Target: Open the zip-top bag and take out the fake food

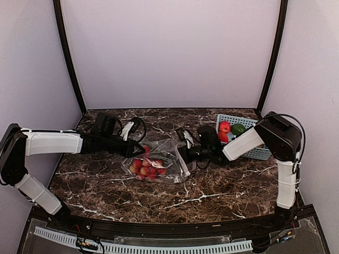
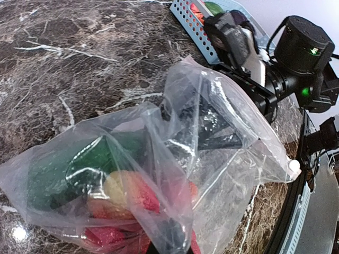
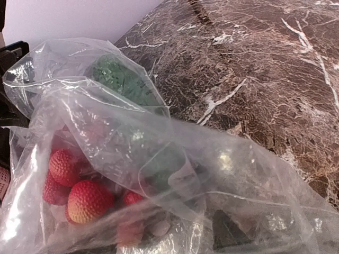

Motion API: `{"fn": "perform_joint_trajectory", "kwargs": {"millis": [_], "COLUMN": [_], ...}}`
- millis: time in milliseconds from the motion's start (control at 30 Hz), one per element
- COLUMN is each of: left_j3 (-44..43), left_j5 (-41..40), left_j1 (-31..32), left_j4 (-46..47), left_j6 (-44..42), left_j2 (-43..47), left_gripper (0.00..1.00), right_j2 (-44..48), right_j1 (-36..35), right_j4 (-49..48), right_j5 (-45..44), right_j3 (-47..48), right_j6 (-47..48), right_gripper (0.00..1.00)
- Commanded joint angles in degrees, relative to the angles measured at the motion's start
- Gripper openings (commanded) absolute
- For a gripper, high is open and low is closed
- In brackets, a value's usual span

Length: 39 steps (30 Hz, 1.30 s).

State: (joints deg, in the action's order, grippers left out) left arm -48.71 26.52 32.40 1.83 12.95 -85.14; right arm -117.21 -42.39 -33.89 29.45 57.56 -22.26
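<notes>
1. a clear, crinkly plastic zip-top bag [image 1: 172,151] is laid at the middle of the dark marble-patterned table [image 1: 106,193].
2. glossy plastic fake food [image 1: 146,166], mostly red, is enclosed in it, bunched toward its left end.
3. the black left gripper [image 1: 137,150] is pressed together on the bag's far left edge.
4. the black right gripper [image 1: 184,156] is at the bag's right end, partly open.
5. a light blue perforated plastic basket [image 1: 259,153] is set at the far right.
</notes>
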Motion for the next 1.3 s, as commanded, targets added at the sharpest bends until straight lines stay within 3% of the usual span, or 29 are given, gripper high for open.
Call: {"fn": "perform_joint_trajectory", "kwargs": {"millis": [0, 233, 467, 633, 733, 900, 1033, 1167, 1267], "left_j3": [0.1, -1.1, 0.9, 0.3, -0.6, -0.2, 0.2, -1.1, -3.1], "left_j5": [3.4, 1.7, 3.3, -1.3, -6.0, -11.5, -18.5, -23.8, -24.0], "left_j1": [2.8, 4.0, 4.0, 4.0, 3.9, 3.5, 2.5, 1.5, 1.0], "left_j4": [1.8, 0.8, 0.4, -3.2, -6.1, -7.0, -8.2, -10.3, -11.4], "left_j6": [-3.5, -4.7, -5.7, -6.2, -5.5, -3.0, -1.4, -1.3, -1.4], "left_j2": [1.4, 0.7, 2.7, 3.1, 2.3, 4.1, 7.4, 8.9, 7.8], "left_gripper": [0.01, 0.01, 0.01, 0.02, 0.15, 0.50, 0.71, 0.87, 0.92], "right_j2": [-1.4, 0.0, 5.7, 8.8, 9.1, 9.9, 9.3, 8.1, 6.9], "right_j1": [-0.6, -0.6, 1.7, 2.5, 2.0, 1.6, 1.3, 1.0, 0.9], "right_j4": [-5.1, -6.8, -4.7, -3.8, -3.5, -5.7, -5.8, -5.9, -6.6], "right_j5": [1.6, 0.9, -11.3, -13.3, -10.1, -5.4, -2.0, 0.8, 2.4], "right_j3": [1.1, -0.4, -6.3, -8.7, -9.3, -12.3, -12.7, -10.9, -9.2], "right_j6": [-5.1, -10.4, -12.2, -11.0, -9.4, -9.2, -9.1, -9.4, -10.5], "right_gripper": [0.61, 0.60, 0.61, 0.59, 0.51, 0.47, 0.45, 0.45, 0.46]}}
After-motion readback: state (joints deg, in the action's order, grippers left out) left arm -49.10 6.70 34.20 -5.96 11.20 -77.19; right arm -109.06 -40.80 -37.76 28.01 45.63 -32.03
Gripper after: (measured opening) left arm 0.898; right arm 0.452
